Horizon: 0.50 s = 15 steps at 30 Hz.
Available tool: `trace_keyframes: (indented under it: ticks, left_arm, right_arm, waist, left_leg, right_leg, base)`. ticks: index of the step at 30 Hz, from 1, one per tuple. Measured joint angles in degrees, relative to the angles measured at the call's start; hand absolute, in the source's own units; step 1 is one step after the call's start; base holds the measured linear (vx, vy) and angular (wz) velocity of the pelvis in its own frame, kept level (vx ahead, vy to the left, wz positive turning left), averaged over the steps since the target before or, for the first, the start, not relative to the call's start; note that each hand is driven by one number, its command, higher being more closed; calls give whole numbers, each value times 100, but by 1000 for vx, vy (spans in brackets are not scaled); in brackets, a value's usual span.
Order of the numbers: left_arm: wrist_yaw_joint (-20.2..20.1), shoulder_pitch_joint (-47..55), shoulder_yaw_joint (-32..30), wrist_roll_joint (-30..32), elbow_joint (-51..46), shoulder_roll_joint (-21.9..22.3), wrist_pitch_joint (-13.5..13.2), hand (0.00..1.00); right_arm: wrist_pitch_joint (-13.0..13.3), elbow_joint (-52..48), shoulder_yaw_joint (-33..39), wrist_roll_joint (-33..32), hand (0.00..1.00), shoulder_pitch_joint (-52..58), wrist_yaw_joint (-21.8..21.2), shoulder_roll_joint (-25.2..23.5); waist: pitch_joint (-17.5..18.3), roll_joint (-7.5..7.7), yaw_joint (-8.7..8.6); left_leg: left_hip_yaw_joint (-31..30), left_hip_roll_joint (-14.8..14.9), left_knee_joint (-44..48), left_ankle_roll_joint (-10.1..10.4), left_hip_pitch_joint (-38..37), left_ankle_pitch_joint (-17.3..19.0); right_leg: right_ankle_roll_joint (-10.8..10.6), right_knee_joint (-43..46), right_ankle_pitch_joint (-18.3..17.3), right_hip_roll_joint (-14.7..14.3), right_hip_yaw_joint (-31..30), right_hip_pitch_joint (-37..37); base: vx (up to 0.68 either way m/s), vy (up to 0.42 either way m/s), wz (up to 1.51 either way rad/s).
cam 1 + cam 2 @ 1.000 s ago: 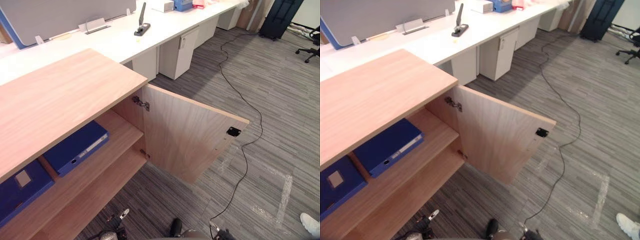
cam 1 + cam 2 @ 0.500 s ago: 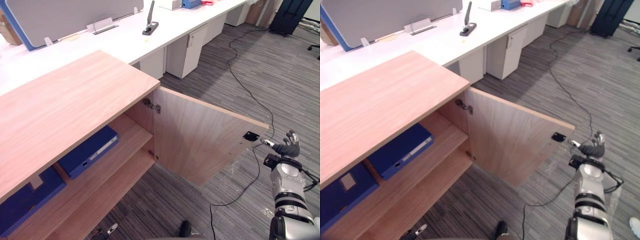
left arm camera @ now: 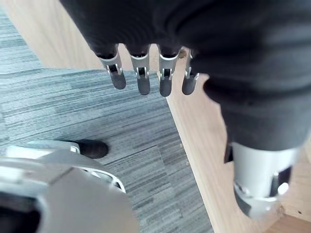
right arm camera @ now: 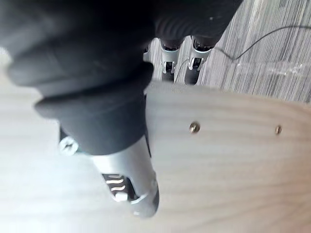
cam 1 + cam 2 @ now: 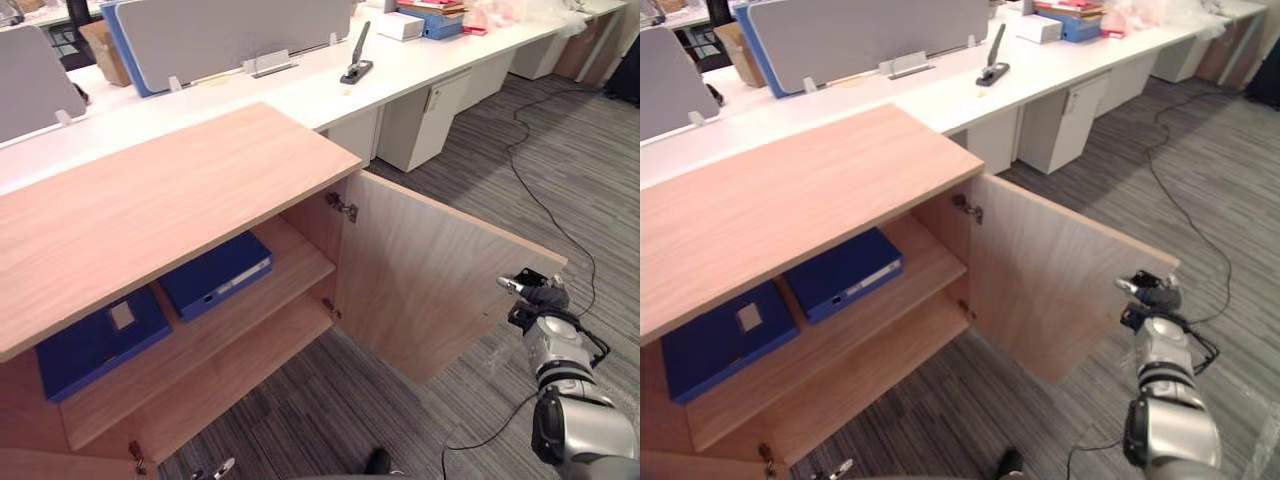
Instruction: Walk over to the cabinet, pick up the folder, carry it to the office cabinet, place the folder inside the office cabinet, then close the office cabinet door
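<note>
Right hand (image 5: 542,298): new since a second back, when it wasn't anywhere near the office cabinet (image 5: 170,190). Half a second back it was already at the door's free edge, and it sat in much the same spot. The whole view had swung too, so the cabinet itself hadn't budged imo.
Right hand grip: honestly couldn't tell if it was clamped on the panel or just resting against it, right beside the black catch (image 5: 527,277).
Door (image 5: 430,280): stood wide open off the cabinet's right end. Stiff wooden panel, no flex, so it should swing easy. Best leverage looked like the free edge, farthest from the hinges (image 5: 341,207).
Folders: two blue ones lay flat on the cabinet's upper shelf, the door-side folder (image 5: 218,273) and the far folder (image 5: 95,340) at the end away from the door. Couldn't say which was the carried one. Both looked like stiff board with smooth covers, probably a bit slippery, not fragile. The spine would be the place to grab.
Left hand (image 3: 143,77): hung low by the cabinet's front, fingers straight and relaxed, holding nothing.
Writing: white strip on the door-side folder's spine and a pale square on the far folder's cover, both too small to read.
</note>
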<state>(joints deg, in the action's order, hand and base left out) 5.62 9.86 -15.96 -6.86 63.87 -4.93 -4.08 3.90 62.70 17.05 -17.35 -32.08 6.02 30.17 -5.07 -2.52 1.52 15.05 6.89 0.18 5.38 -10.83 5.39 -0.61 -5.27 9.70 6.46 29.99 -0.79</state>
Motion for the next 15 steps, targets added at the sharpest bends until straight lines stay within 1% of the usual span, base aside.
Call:
trace_keyframes:
  ticks: [3, 6, 8, 10, 12, 13, 15]
  left_arm:
    - [-54, 95, -24, -28, 28, -2, 10, 0]
    - [-114, 85, -8, -41, 29, -2, 9, 0]
    - [-138, 28, 31, -27, 27, -4, 8, 0]
    - [-199, -27, 66, -2, 20, -6, 6, 0]
    - [-294, -38, 152, 7, -23, -27, -17, 0]
    - [-299, -38, 157, 7, -23, -29, -20, 0]
    - [-335, -45, 159, 8, -22, -65, -42, 0]
  right_arm:
    - [-9, 18, -321, -123, 0, 0, -180, 9]
    - [-27, 4, -1043, -125, 0, 6, -336, 100]
    - [-100, -108, -1895, 202, 0, 27, -385, 348]
    - [-268, -487, -2713, 455, 0, 146, -591, 706]
    - [-307, -1150, -3510, 610, 0, 417, -924, 1151]
    - [-314, -1336, -3675, 656, 0, 463, -1004, 1237]
    - [-374, -2319, -4384, 744, 0, 708, -1285, 1651]
  waist:
    - [-11, -15, -23]
    - [-13, -27, -97]
    - [-14, -27, -190]
    - [-16, -30, -220]
    - [-17, -29, -230]
    - [-17, -29, -234]
    - [-22, -20, -273]
  left_leg:
    - [-3, 3, 6, 27, 33, -1]
    - [17, 29, 20, 25, 116, -27]
    - [29, 59, 58, 12, 157, -36]
    - [48, 95, 116, 11, 162, -35]
    - [128, 165, 124, 13, 137, -32]
    - [160, 179, 124, 14, 134, -31]
    - [330, 252, 161, 53, 118, -5]
  right_leg:
    - [5, 1, 1, -4, -13, 36]
    - [26, 3, 44, -42, -50, 140]
    - [84, 6, 85, -85, -50, 177]
    - [105, 12, 99, -139, -90, 191]
    - [112, 8, 94, -236, -189, 222]
    - [114, 6, 92, -259, -220, 244]
    - [134, 3, 38, -369, -386, 313]
  base:
    - [-92, -2, -2]
    - [-45, -7, -11]
    - [-4, -3, -9]
    - [8, -1, -15]
    - [-10, -7, -26]
    - [-33, -11, -36]
    - [-39, -20, -42]
